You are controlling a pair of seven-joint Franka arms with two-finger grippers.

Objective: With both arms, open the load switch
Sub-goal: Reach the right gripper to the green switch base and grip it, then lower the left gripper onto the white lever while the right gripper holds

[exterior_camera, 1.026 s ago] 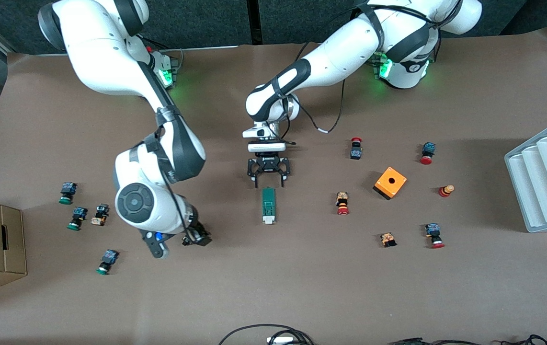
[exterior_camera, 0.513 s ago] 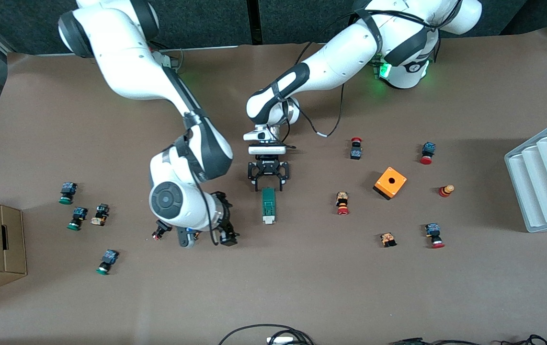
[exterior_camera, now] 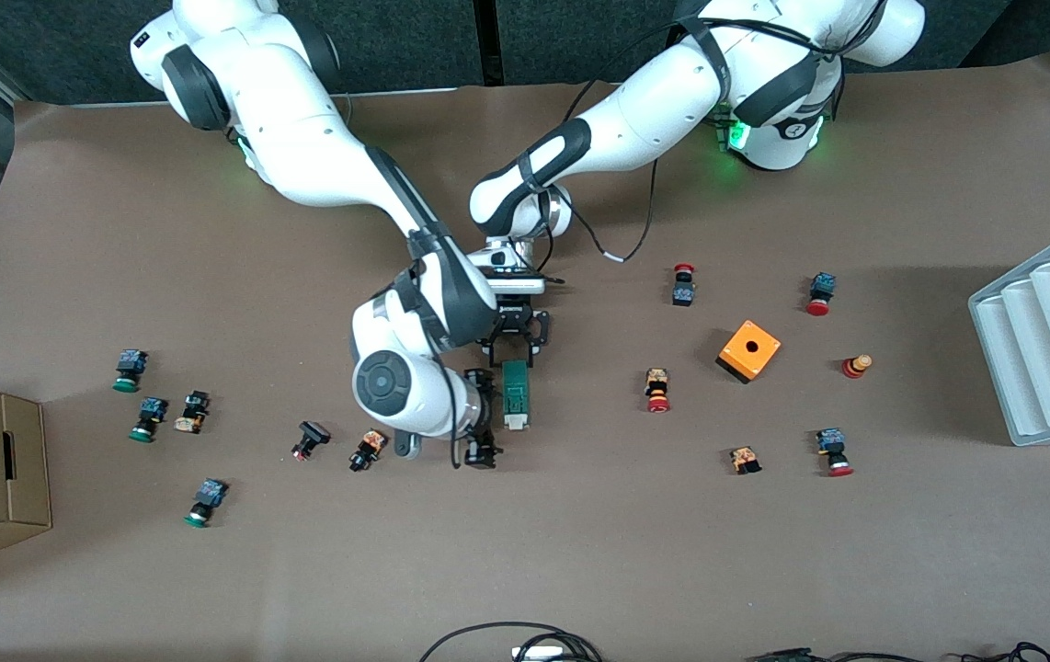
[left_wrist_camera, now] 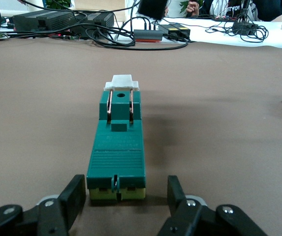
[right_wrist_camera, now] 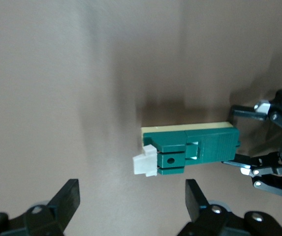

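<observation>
the slim dark green plastic load switch (exterior_camera: 515,393) lay flat near the middle of the brown paper-covered bench (exterior_camera: 580,552), its small white tab (exterior_camera: 514,422) at the end nearer the front camera. no writing could be read on it. the left wrist view showed what the front view did not: a ribbed top panel, 2 thin copper-coloured bars (left_wrist_camera: 120,104) beside a round hole, and a pale yellow underside (left_wrist_camera: 117,193).

the left gripper (exterior_camera: 514,352) sat low at the switch's end away from the tab, jaws part open, 1 black finger (left_wrist_camera: 73,195) on each side of that end with a small gap, gripping nothing. the right gripper (exterior_camera: 481,439) hung just beside the tab end, toward the right arm's end of the bench, jaws wide open and empty. an orange cube with a hole (exterior_camera: 748,349) sat well apart, toward the left arm's end.
</observation>
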